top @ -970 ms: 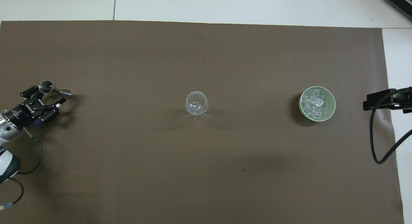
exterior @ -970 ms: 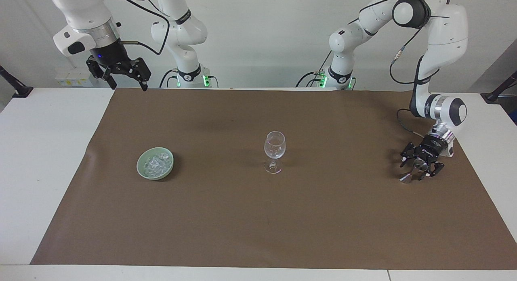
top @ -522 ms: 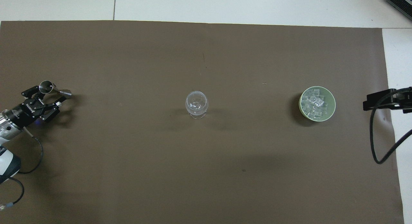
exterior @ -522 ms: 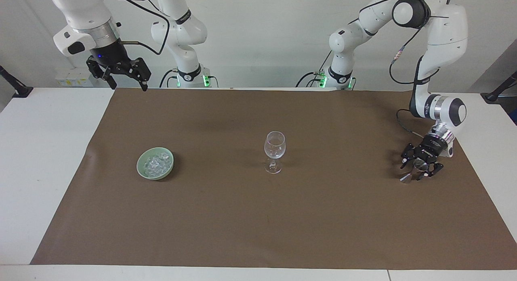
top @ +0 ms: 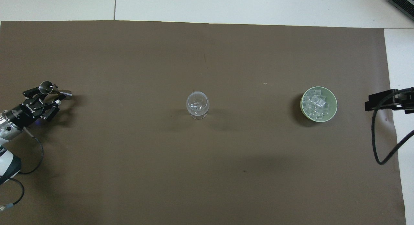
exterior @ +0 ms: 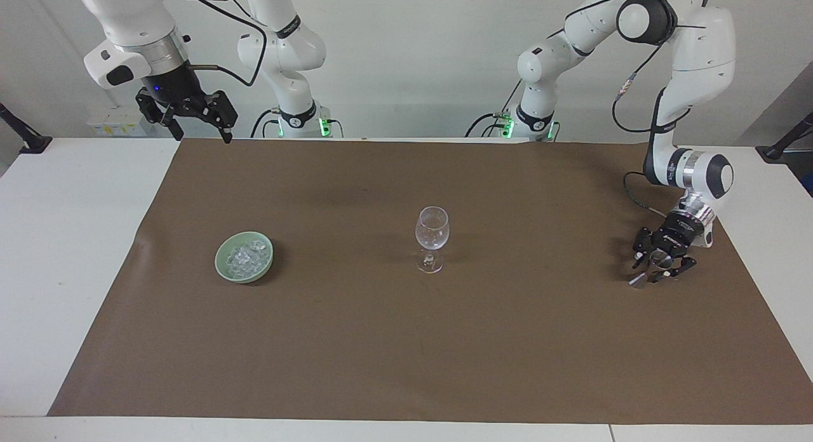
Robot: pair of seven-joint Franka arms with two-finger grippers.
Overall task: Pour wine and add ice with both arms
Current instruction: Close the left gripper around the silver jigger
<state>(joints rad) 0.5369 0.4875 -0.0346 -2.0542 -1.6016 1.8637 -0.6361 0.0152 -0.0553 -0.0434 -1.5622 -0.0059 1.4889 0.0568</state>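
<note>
My left gripper (exterior: 657, 268) sits low around the steel jigger (top: 53, 90) at its end of the tabletop — fingers closing in, grip unconfirmed. The jigger stands upright. The right gripper (exterior: 190, 115) waits wide open; ice (exterior: 244, 258) fills the green bowl (exterior: 222, 267) nearest it.

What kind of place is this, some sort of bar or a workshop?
Most likely a robotics lab staging a drinks test, not a bar. Two white arms are mounted at a plain white table covered with brown paper, holding only a wine glass, a steel jigger and a green bowl of ice.
</note>
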